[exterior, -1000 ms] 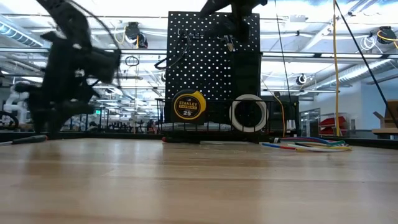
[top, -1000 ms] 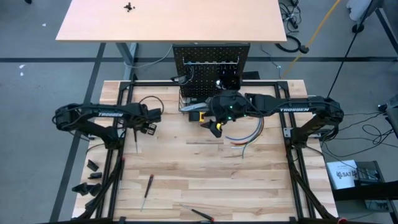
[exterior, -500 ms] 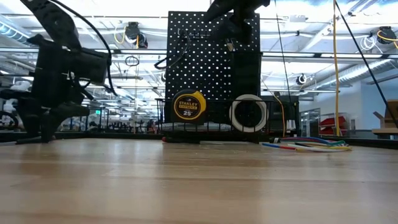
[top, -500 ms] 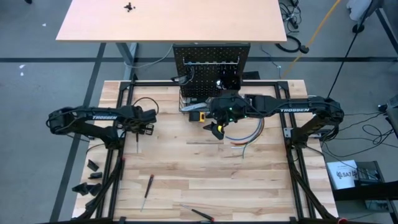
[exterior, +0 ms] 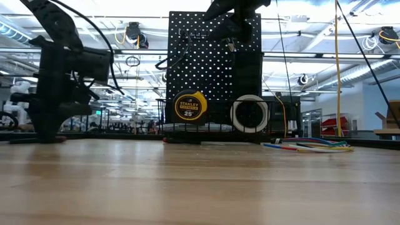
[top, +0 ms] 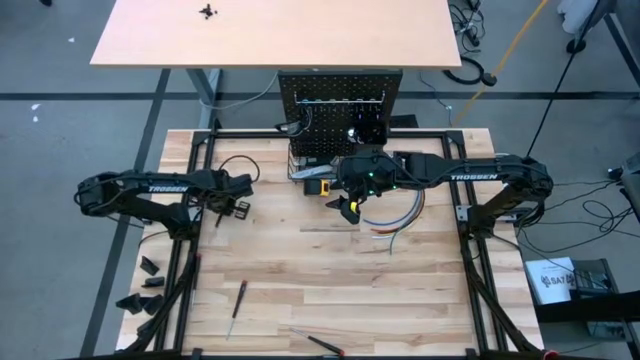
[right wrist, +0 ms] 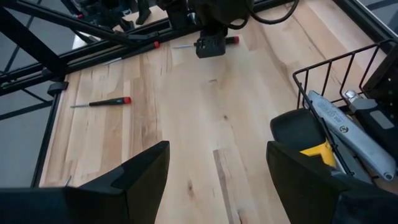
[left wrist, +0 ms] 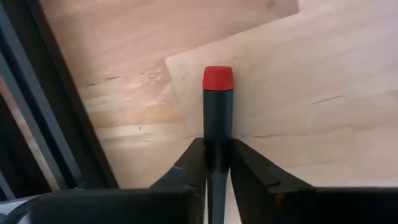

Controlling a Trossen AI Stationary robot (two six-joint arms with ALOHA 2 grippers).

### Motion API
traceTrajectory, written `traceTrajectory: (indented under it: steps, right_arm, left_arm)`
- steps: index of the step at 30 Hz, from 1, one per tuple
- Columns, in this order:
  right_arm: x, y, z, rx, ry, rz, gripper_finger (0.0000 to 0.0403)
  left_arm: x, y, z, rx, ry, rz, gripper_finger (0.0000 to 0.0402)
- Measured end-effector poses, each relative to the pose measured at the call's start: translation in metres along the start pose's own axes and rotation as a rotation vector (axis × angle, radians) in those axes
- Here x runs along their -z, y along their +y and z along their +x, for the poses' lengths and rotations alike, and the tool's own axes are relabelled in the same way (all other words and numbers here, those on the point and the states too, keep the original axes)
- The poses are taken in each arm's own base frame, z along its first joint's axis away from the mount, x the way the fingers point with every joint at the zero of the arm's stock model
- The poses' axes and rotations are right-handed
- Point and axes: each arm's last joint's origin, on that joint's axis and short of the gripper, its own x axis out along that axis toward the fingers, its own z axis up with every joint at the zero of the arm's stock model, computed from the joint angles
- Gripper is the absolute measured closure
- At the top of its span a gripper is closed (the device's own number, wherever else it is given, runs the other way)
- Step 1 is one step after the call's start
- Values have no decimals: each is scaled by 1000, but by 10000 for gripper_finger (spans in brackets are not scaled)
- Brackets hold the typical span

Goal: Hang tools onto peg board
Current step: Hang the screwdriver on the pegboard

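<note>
My left gripper is closed on the black handle of a screwdriver, whose red end cap points away from the wrist camera. Compared with one second ago, this gripper has moved a little down; since half a second ago it has almost not moved. In the high view the left gripper sits low over the wood near the left frame rail, with the arm stretched level from its base on the left side.

My right gripper has its fingers wide apart and holds nothing. It hovers just in front of the peg board, in nearly the same place as before, the arm reaching in from the right.

On the peg board the yellow tape measure and the white tape roll sit on the outside front of the wire basket. The coloured wires lie on the table to the right of it. Two more screwdrivers lie near the front edge of the table
</note>
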Motion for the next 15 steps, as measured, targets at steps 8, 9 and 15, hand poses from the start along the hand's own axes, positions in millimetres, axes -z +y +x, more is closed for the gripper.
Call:
traceTrajectory:
  steps: [8, 9, 15]
  right_arm:
    - [1, 0, 0, 2, 7, 14, 140]
    - [1, 0, -1, 3, 10, 15, 140]
    - [0, 0, -13, 5, 11, 13, 140]
  left_arm:
    - [-8, -7, -7, 60, -54, 34, 369]
    - [-11, -11, -11, 101, -75, 35, 369]
    - [-27, -28, -47, 407, -222, 77, 373]
